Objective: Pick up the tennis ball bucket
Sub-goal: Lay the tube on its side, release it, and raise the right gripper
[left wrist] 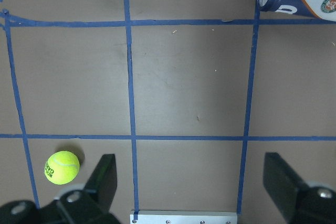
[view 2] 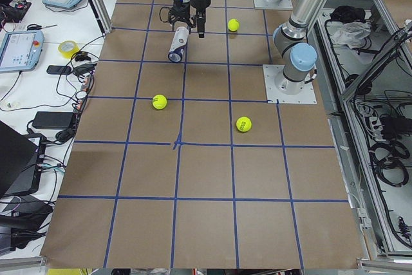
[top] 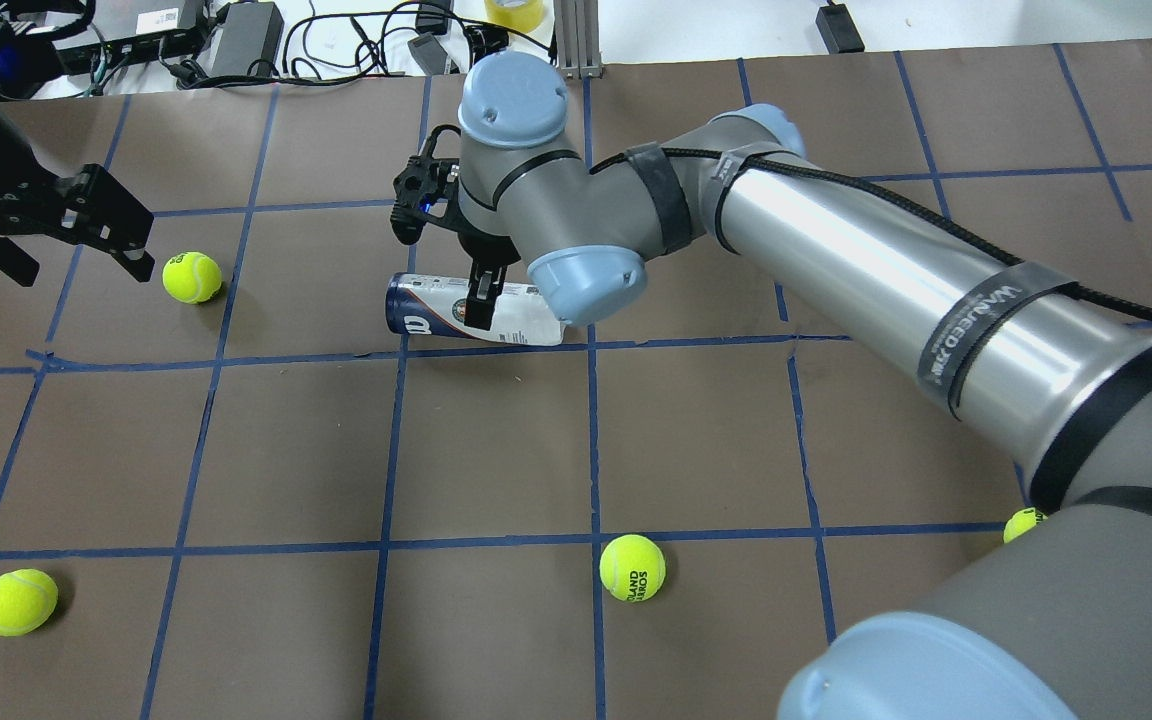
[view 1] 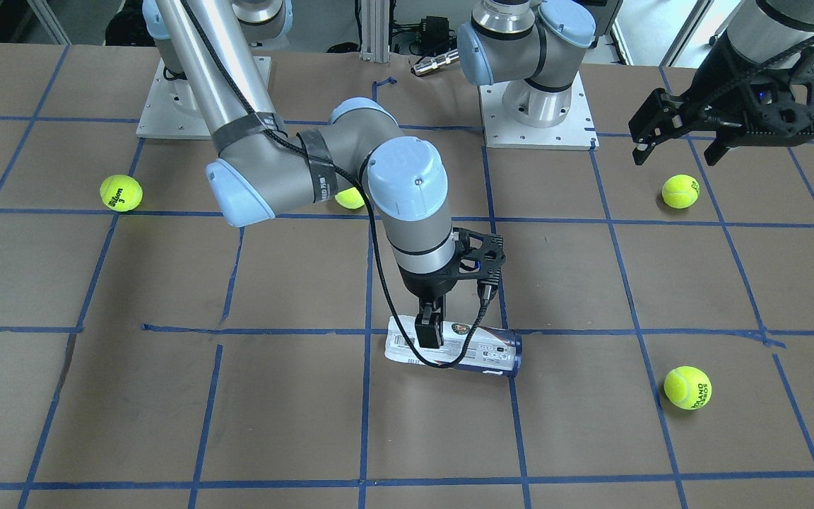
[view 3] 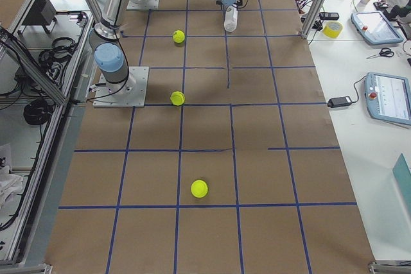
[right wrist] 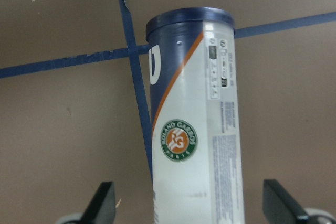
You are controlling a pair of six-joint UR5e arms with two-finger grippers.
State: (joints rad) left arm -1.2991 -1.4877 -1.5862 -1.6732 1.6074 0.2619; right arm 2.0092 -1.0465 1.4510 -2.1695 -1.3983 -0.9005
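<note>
The tennis ball bucket is a slim can with a white label, a round emblem and a navy band. It lies on its side on the brown table, and it shows up close in the right wrist view. My right gripper is open and points down over the can's middle, with its fingers still above the can. My left gripper is open and empty, held above the table well away from the can. It also shows in the overhead view.
Several yellow-green tennis balls lie around: one near the left gripper, one toward the table's front, one far off on the right arm's side, and one partly hidden under the right arm. Both arm bases stand at the back.
</note>
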